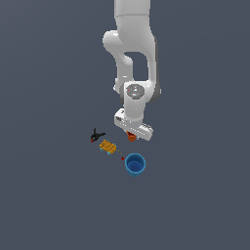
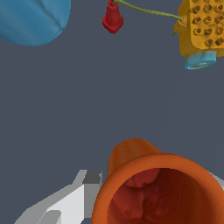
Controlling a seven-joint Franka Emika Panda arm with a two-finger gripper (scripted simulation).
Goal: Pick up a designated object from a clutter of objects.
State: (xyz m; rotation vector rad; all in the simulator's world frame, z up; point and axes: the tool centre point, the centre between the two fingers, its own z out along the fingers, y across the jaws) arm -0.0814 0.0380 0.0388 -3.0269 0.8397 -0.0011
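Gripper (image 1: 131, 135) clamps orange-red cup (image 2: 153, 188) rim between its jaws, evidently to carry it mouth-up, at 12 o'clock of blue cup (image 1: 135, 163), clear of yellow studded block (image 1: 107, 146).

A plain dark grey floor (image 1: 49, 195) carries a black clamp (image 1: 96, 135), a yellow studded block (image 1: 107, 146), a tiny red bit (image 1: 122, 158) (apparently tethered to the block), and a blue cup (image 1: 135, 163) at the exterior view's right.

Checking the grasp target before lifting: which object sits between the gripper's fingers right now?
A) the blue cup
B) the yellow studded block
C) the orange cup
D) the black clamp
C: the orange cup fills the wrist view between the gripper fingers, others apart.
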